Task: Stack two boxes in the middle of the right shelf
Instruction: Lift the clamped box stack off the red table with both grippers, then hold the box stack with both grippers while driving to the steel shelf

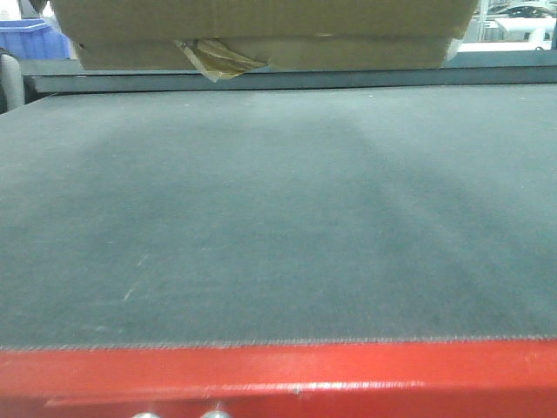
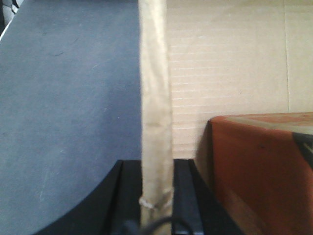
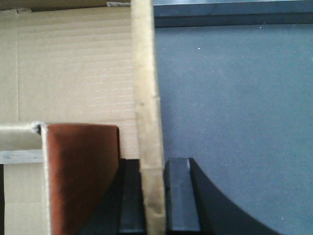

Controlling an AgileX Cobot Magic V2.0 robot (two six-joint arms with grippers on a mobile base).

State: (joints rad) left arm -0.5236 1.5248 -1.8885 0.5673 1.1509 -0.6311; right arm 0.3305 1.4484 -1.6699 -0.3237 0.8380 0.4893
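Our left gripper (image 2: 156, 169) and right gripper (image 3: 154, 166) each pinch a thin wall of the boxes (image 1: 261, 26) held up above the desk (image 1: 278, 226); that cardboard may buckle, spilling both.

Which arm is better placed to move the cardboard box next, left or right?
Neither alone. The left gripper and the right gripper each pinch an upright wall of the box between their fingers, on opposite sides, so both should probably move it together.
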